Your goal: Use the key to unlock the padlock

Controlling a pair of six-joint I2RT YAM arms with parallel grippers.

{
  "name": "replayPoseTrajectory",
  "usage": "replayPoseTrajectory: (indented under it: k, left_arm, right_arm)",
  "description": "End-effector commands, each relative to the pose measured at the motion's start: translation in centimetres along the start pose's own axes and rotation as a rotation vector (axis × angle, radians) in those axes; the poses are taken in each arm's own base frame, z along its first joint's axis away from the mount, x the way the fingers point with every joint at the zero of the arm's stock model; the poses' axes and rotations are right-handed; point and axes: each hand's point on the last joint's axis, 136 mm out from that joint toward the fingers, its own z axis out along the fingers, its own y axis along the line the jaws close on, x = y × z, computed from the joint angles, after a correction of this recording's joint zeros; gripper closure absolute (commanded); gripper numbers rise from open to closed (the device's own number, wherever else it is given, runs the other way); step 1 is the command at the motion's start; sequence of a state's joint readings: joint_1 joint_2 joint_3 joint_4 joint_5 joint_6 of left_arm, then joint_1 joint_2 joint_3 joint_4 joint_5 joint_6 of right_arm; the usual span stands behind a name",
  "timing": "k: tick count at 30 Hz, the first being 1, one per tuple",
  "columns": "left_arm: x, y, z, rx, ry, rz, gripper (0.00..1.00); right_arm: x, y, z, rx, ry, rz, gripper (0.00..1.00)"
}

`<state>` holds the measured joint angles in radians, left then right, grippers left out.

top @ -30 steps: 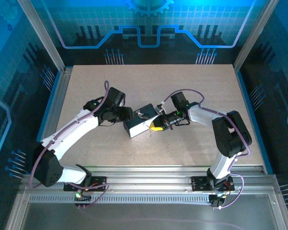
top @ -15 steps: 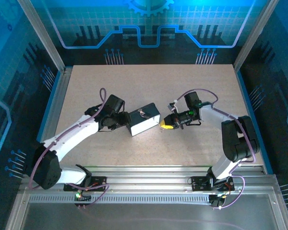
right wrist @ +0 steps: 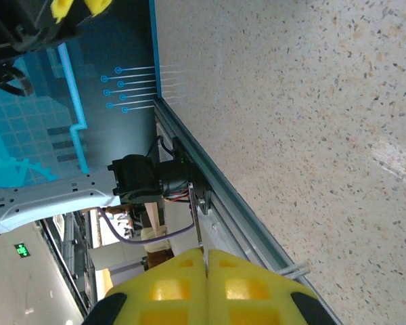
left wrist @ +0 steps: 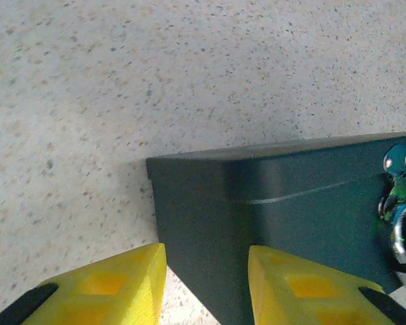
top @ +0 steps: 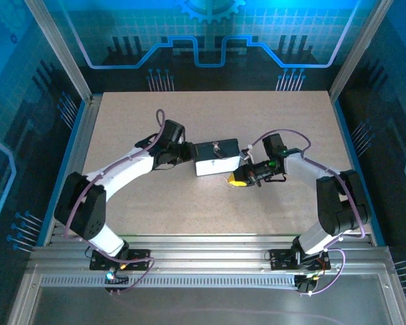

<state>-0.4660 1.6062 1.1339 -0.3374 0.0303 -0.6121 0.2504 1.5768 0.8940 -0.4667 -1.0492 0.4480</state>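
Near the middle of the desk (top: 203, 217) the dark blue tin (top: 216, 161) is lying, with the small silvery padlock (top: 216, 147) sitting on its top. The left gripper (top: 188, 153) is meeting the tin's left end. Its yellow fingers (left wrist: 108, 284) are standing apart with a corner of the tin between them, and I cannot tell if they are pinching it. The right gripper (top: 236, 181) is hovering just below the tin's lower right corner, jaws pressed together. Whether the key is sitting between them cannot be told.
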Motion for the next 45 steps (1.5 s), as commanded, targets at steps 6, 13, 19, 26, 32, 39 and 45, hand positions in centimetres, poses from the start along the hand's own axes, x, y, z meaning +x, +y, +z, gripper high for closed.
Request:
replayPoseTrajectory:
  k: [6,13,19,26,32,39,45]
  left_arm:
    - [-3.3,-5.6,-5.5,0.18,-0.075,0.534,0.44]
    - [-7.1,-8.2,-7.2,0.079,0.031,0.373,0.43]
    - [-3.9,-10.0,-3.9,-0.049,0.174,-0.017,0.5]
    - [-0.6,-12.3,-2.5,-0.184,0.111,-0.177,0.47]
    - [1.0,-11.5,-2.6,-0.308,0.095,-0.255,0.41]
    - [2.7,-11.4,-1.0,-0.354,0.101,-0.373,0.4]
    - [3.0,-12.2,0.9,-0.373,0.083,-0.399,0.4]
  right_arm:
    - [-0.7,-1.6,-2.6,0.018,-0.118,0.038,1.0]
    - [-2.3,-2.8,-5.1,0.108,-0.256,0.054,1.0]
    - [-3.7,-3.3,-6.2,0.179,-0.312,0.084,1.0]
    - [-4.0,-1.9,-6.4,0.151,-0.315,0.025,1.0]
    - [-4.0,-2.3,-6.0,0.129,-0.313,0.012,1.0]
    - [-4.0,-2.8,-5.6,0.113,-0.312,-0.003,1.0]
    - [-4.1,-3.2,-5.1,0.095,-0.301,0.003,1.0]
